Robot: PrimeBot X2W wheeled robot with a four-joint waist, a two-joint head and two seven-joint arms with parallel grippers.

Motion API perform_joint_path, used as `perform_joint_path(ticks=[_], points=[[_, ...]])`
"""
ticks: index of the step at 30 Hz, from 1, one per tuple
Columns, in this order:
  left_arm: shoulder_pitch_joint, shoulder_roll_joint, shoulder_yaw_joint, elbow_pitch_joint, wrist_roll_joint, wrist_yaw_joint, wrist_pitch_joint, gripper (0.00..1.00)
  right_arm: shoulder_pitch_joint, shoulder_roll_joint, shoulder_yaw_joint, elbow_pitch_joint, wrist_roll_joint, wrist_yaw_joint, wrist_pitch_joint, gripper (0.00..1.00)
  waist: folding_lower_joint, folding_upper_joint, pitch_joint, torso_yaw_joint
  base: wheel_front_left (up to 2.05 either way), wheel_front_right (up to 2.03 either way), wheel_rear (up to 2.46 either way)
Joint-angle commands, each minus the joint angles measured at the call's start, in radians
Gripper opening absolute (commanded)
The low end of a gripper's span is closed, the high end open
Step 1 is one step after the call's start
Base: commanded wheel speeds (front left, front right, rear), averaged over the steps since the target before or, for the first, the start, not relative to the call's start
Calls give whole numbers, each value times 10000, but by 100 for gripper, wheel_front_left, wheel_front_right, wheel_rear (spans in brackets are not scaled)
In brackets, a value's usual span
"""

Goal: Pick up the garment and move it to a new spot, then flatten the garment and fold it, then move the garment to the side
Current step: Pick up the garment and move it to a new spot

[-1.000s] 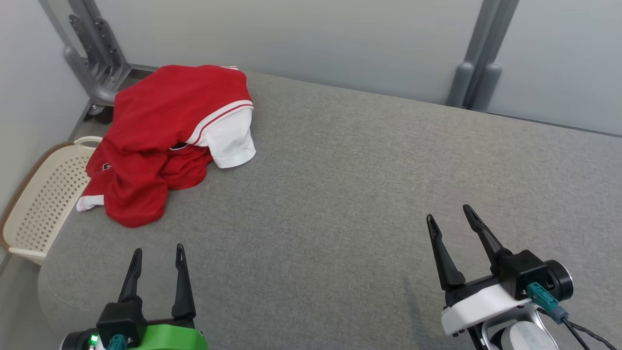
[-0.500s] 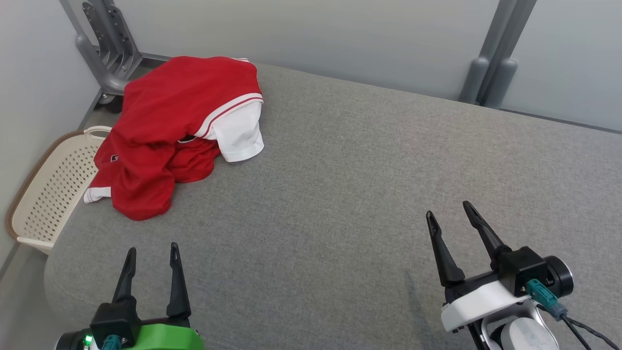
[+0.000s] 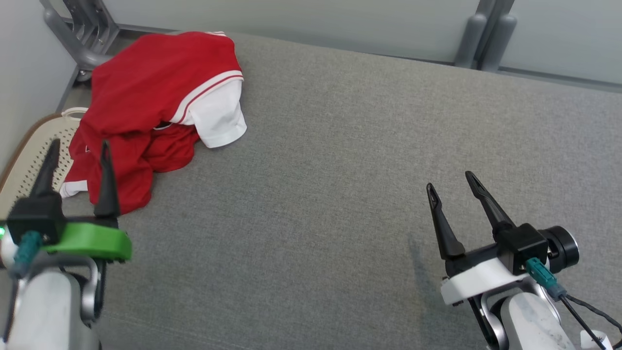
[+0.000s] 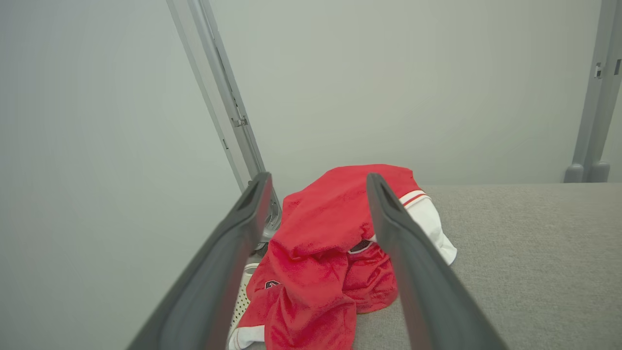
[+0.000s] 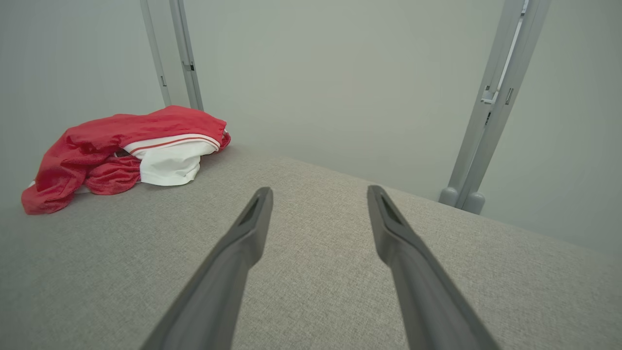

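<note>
Head view first: the garment (image 3: 146, 92), a red jersey with white sleeves and striped trim, sits crumpled in a heap at the far-left corner of the grey fabric-covered counter (image 3: 340, 170). One bit of it hangs over the left edge, above a cream perforated basket (image 3: 24, 160) that's beside the counter. The left claw (image 3: 79, 143) is at the left edge near the heap, fingers spread wide, holding nothing. The right claw (image 3: 449, 181) is over by the near-right part of the counter, also spread and empty, well apart from the jersey.

Left wrist view: the two fingers of the left claw (image 4: 317, 176) stand wide apart and the garment (image 4: 325, 228) shows right between them, a bit further ahead, not touched as far as I can see. A sliver of the basket (image 4: 240, 301) peeks out under the red cloth.

Right wrist view: the right claw (image 5: 318, 189) is spread over bare grey counter (image 5: 316, 291), and the garment (image 5: 121, 141) is off at the far left by a metal post (image 5: 187, 63).
</note>
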Motion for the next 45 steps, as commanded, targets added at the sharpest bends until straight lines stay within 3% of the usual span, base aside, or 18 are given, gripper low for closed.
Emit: perform_joint_path(ticks=[1, 3, 8, 16, 25, 36, 37, 38, 39, 42, 45], points=[[-549, 233, 23, 135, 23, -144, 196, 100, -209, -47, -14, -48, -150, 4, -37, 100, 0, 100, 555, -262, 0, 0, 0], [-1629, 708, 24, 521, -23, -442, 687, 100, -488, -47, 26, -119, -302, 4, -37, 100, 0, 100, 1010, -493, 0, 0, 0], [-3256, 1240, -131, 1498, -365, -844, 1698, 100, -903, -47, 51, -184, -525, 4, -26, 100, 0, 100, 1766, -851, 0, 0, 0], [-5033, 1587, -332, 3367, -1011, -1097, 2644, 100, -1408, -47, 77, -334, -797, 4, 31, 100, 0, 100, 2739, -1400, 0, 0, 0], [-6090, 1943, -524, 5564, -1277, -1146, 2752, 100, -1638, -44, 205, -451, -894, 4, 43, 100, 0, 100, 3525, -2110, 0, 0, 0], [-6744, 2025, -651, 7405, -1358, -1078, 2626, 100, -1439, -42, 203, -588, -988, 4, 45, 100, 0, 100, 3752, -2281, 0, 0, 0], [-6790, 2034, -659, 7543, -1370, -1025, 2648, 97, -1433, -42, 224, -600, -993, 4, 56, 100, 0, 100, 3756, -2284, 0, 0, 0], [-6830, 2056, -687, 7674, -1345, -1005, 2664, 79, -1420, -42, 247, -617, -998, 4, 71, 100, 0, 100, 3762, -2286, 0, 0, 0], [-6877, 2069, -698, 7816, -1338, -959, 2675, 55, -1406, -41, 271, -630, -997, 4, 82, 100, 0, 100, 3769, -2289, 0, 0, 0], [-7019, 2060, -740, 8179, -1381, -929, 2780, 2, -1401, -42, 305, -621, -995, 4, 89, 100, 0, 100, 3787, -2295, 0, 0, 0], [-7182, 2115, -825, 8400, -1354, -964, 2744, 0, -1400, -42, 316, -578, -977, 4, 88, 100, 0, 100, 3770, -2298, 0, 0, 0]])
